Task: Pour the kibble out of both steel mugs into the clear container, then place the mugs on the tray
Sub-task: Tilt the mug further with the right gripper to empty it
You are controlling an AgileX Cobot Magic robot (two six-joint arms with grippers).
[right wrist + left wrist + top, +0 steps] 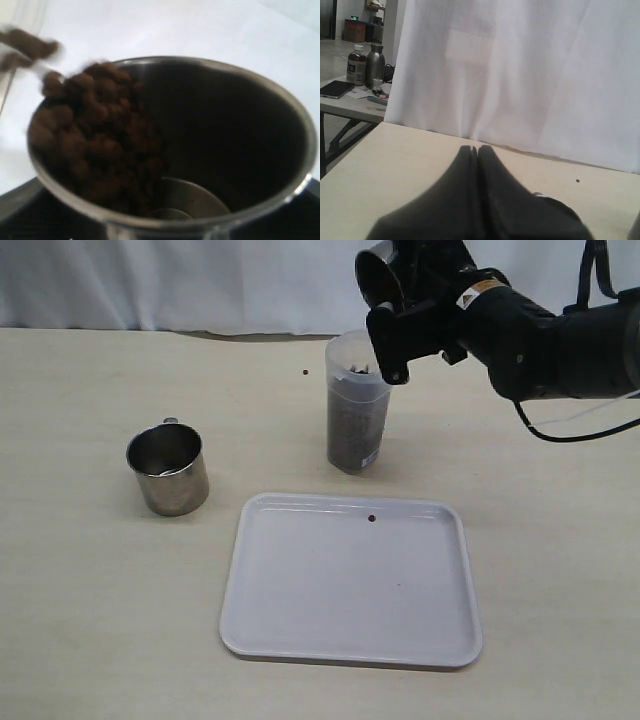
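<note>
My right gripper (395, 318) is shut on a steel mug (378, 275), tipped mouth-down over the clear container (356, 405). Brown kibble (354, 435) fills most of the container. In the right wrist view the held mug (235, 115) has kibble (95, 145) heaped against its lower side, and a few pellets (30, 46) are spilling over the rim. The other steel mug (168, 468) stands upright on the table at the left and looks empty. The white tray (350, 630) lies in front of the container. My left gripper (476, 148) is shut on nothing, over the table.
One loose pellet (372, 519) lies on the tray near its far rim, and another pellet (304, 372) lies on the table left of the container. A white curtain (200, 280) hangs behind the table's far edge. A side table with bottles (365, 65) stands beyond the table.
</note>
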